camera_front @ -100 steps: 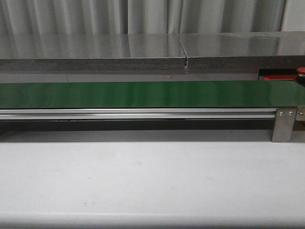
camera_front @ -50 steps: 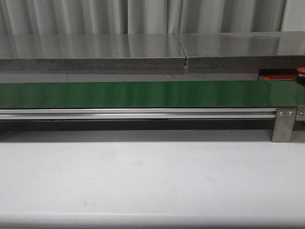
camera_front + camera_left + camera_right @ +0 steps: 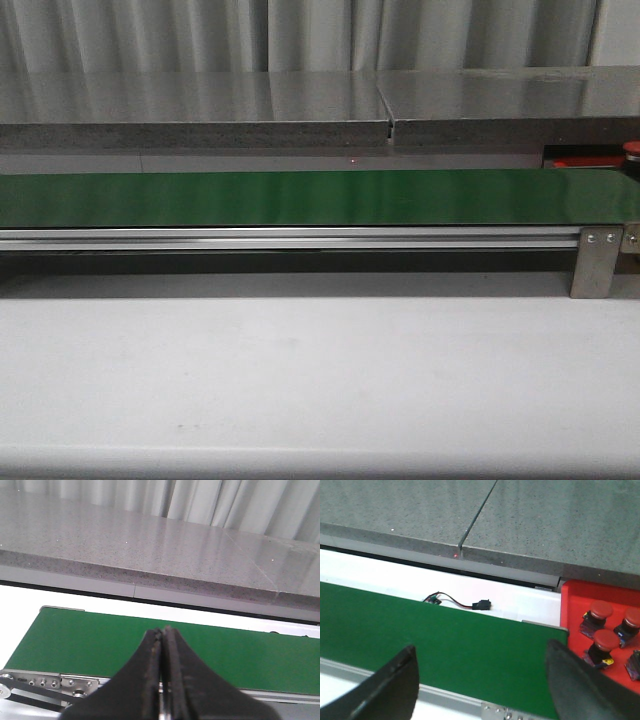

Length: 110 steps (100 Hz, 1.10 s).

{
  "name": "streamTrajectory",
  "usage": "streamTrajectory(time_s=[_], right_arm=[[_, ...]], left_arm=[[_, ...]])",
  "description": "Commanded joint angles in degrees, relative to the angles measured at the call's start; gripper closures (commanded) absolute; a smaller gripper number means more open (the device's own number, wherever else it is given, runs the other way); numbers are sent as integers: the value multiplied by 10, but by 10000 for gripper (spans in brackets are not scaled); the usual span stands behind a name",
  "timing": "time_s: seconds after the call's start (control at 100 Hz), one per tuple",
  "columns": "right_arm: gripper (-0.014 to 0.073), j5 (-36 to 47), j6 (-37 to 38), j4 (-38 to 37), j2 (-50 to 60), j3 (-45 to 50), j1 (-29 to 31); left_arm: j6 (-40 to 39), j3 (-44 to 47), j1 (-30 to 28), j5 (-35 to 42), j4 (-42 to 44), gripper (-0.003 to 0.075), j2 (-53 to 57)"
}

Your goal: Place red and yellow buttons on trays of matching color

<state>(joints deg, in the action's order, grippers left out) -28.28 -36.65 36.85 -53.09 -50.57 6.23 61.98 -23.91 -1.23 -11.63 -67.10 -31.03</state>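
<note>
Several dark-red buttons (image 3: 606, 641) sit on a bright-red tray (image 3: 575, 605) past the end of the green belt. In the front view the red tray (image 3: 585, 160) shows as a thin strip at the far right behind the belt, with one red button (image 3: 632, 149) at the frame edge. My right gripper (image 3: 482, 647) hangs open over the belt with nothing between its fingers, left of the tray. My left gripper (image 3: 162, 632) is shut on nothing above the belt. Neither gripper shows in the front view. Yellow buttons and a yellow tray are out of view.
The long green belt (image 3: 300, 197) runs across on an aluminium rail (image 3: 290, 238) with a metal bracket (image 3: 598, 262) at its right end. Behind it stands a grey stone counter (image 3: 200, 110). A small black connector with wires (image 3: 481, 603) lies behind the belt. White table (image 3: 320, 380) in front.
</note>
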Motion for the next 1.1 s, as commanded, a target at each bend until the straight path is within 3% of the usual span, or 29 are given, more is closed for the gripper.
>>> streamTrajectory(time_s=[0.0, 0.17, 0.39, 0.72, 1.09], right_arm=[[94, 42, -6, 15, 92, 41, -2], [277, 36, -6, 15, 249, 130, -2], [666, 35, -6, 15, 400, 194, -2], [659, -16, -6, 15, 409, 208, -2], [659, -17, -6, 15, 409, 208, -2]], left_arm=[[0, -15, 5, 15, -13, 739, -1], [0, -15, 5, 15, -13, 739, -1], [0, -15, 5, 15, -13, 739, -1], [0, -15, 5, 15, -13, 739, -1], [0, -15, 5, 15, -13, 739, -1]])
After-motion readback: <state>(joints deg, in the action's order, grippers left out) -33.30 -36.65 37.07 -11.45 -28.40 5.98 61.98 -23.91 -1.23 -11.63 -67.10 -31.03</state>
